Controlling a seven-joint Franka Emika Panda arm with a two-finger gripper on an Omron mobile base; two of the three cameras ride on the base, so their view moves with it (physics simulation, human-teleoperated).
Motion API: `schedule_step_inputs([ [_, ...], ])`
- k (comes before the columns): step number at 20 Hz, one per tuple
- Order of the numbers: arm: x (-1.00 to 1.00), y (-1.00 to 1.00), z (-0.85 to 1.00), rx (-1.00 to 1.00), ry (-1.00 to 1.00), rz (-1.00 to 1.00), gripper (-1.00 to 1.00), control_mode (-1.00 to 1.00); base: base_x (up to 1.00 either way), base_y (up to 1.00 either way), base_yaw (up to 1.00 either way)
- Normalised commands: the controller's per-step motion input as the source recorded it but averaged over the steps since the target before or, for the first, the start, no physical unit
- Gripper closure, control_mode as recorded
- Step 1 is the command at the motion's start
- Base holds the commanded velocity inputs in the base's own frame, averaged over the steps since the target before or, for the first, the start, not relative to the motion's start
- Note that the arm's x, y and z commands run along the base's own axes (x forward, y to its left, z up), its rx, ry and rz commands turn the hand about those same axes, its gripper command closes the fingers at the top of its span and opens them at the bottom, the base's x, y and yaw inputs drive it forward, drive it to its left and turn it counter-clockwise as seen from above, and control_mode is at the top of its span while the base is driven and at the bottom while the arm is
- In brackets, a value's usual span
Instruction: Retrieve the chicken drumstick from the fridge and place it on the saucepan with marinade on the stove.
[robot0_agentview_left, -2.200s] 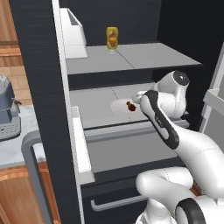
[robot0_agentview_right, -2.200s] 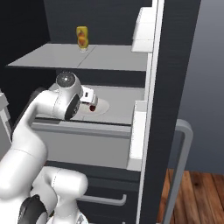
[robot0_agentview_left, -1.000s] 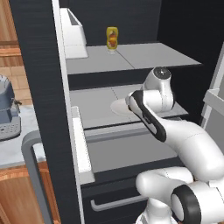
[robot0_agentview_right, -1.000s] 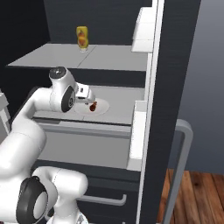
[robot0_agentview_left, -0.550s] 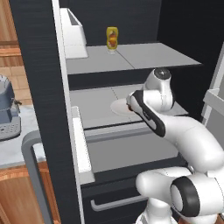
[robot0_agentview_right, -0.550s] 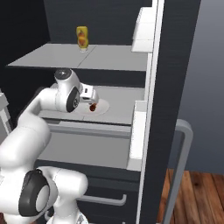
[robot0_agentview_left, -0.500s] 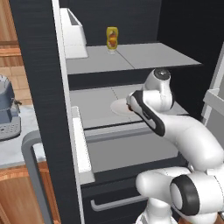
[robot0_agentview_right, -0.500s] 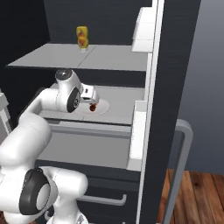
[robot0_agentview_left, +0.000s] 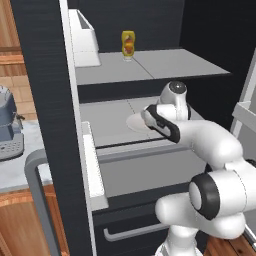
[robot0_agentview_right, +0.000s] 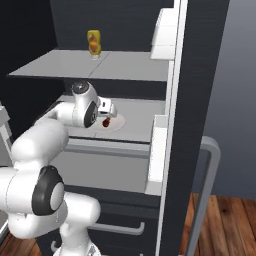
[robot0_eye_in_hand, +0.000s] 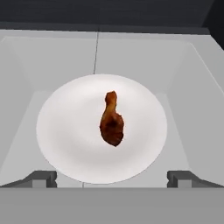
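Your drumstick (robot0_eye_in_hand: 112, 124) lies in the middle of a round white plate (robot0_eye_in_hand: 61, 135) on the fridge's (robot0_agentview_left: 42, 75) middle shelf (robot0_agentview_right: 140, 117), thin end pointing toward the back wall. From the right side you see it as a small red-brown lump (robot0_agentview_right: 105, 123) just past the hand.

Your gripper (robot0_eye_in_hand: 112, 178) hangs right over the plate. Its two tips (robot0_eye_in_hand: 41, 178) stand wide apart, as far as they go, and it holds nothing. The drumstick sits between them but farther in, so you are not touching it yet.

Here is what could go wrong. The meat is small and round, so if you close off to one side it may roll or pop out across the plate. If you come down too hard, the tips may hit the plate and push it along the shelf. The shelf above is close over the arm (robot0_agentview_left: 200, 140), so a quick lift could bump it and shake the drumstick loose.

A yellow bottle (robot0_agentview_left: 128, 45) stands on that top shelf, far back. Leave it alone.
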Motion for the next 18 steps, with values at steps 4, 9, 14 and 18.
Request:
schedule_step_inputs([
  [4, 0.53, 0.00, -0.26, 0.00, 0.00, 0.00, -1.00, -1.00, 0.00, 0.00, 0.00],
  [9, 0.51, 0.00, -0.30, 0.00, 0.01, 0.00, -1.00, -1.00, 0.00, 0.00, 0.00],
  [14, 0.39, 0.00, -0.29, 0.00, 0.02, 0.00, -1.00, -1.00, 0.00, 0.00, 0.00],
  [18, 0.20, 0.00, -0.29, 0.00, 0.03, 0.00, -1.00, -1.00, 0.00, 0.00, 0.00],
])
